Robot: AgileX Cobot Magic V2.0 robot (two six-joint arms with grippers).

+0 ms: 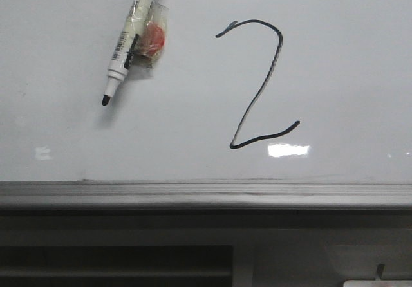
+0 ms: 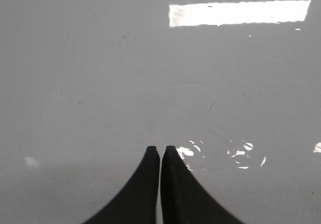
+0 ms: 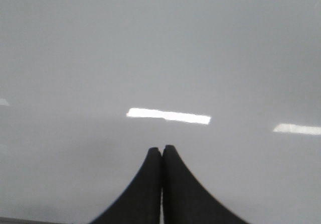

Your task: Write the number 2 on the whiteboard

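Note:
The number 2 (image 1: 259,84) is a thin black marker line, tall and slanted, on the glossy whiteboard (image 1: 335,74) in the front view. A white marker (image 1: 125,42) with a black tip (image 1: 105,99) comes in from the upper edge, left of the digit, its tip pointing down-left; clear tape and a red-orange piece (image 1: 153,39) are stuck to it. What holds it is out of view. My left gripper (image 2: 160,148) is shut and empty over bare board (image 2: 100,73). My right gripper (image 3: 162,148) is shut and empty over bare board (image 3: 150,58). Neither gripper shows in the front view.
A grey metal ledge (image 1: 206,194) runs along the board's lower edge. Below it is a grey frame with a dark slot (image 1: 116,261) and a white object (image 1: 376,280) at the bottom right. Bright light reflections (image 1: 288,150) lie on the board.

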